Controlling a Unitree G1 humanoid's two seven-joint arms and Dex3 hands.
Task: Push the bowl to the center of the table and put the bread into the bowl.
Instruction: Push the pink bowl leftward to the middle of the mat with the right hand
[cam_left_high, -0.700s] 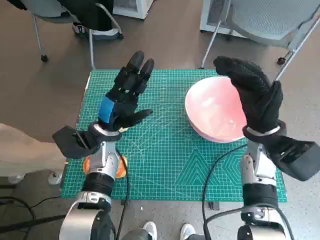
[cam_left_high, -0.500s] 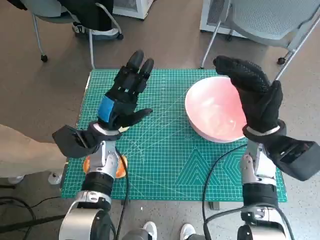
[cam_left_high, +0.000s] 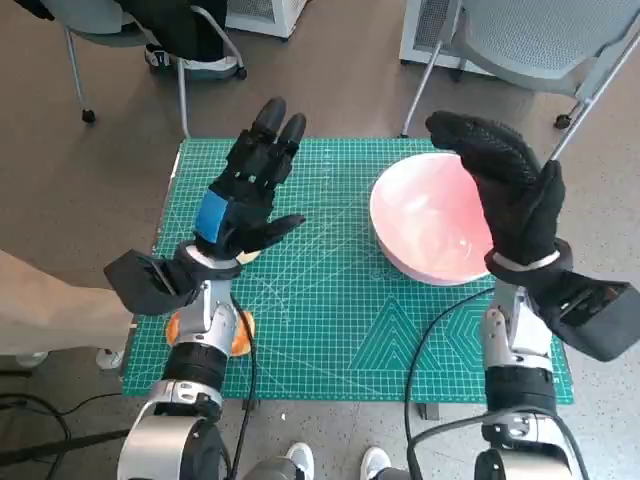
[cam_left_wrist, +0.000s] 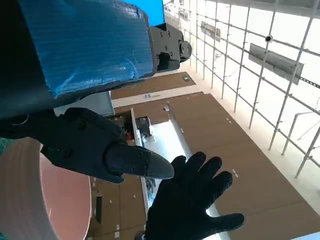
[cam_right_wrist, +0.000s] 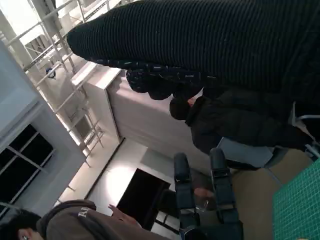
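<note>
The pink bowl (cam_left_high: 430, 225) stands on the right half of the green cutting mat (cam_left_high: 330, 320); its rim (cam_left_wrist: 20, 190) also shows in the left wrist view. My right hand (cam_left_high: 510, 190) is raised at the bowl's right side, fingers together and curled forward, holding nothing. My left hand (cam_left_high: 245, 195) hovers over the mat's left half, fingers apart and empty. An orange-brown round thing, likely the bread (cam_left_high: 241, 335), peeks out from under my left forearm at the mat's near left edge, mostly hidden. In the left wrist view, the gloved right hand (cam_left_wrist: 192, 200) appears.
Chair legs (cam_left_high: 180, 100) and a grey chair (cam_left_high: 540, 40) stand beyond the table's far edge. A cable (cam_left_high: 430, 340) lies across the mat's near right. In the right wrist view a person in a dark jacket (cam_right_wrist: 235, 125) and another in a brown hoodie (cam_right_wrist: 85, 222) are near.
The left hand has not moved. The bowl and the right hand are where they were.
</note>
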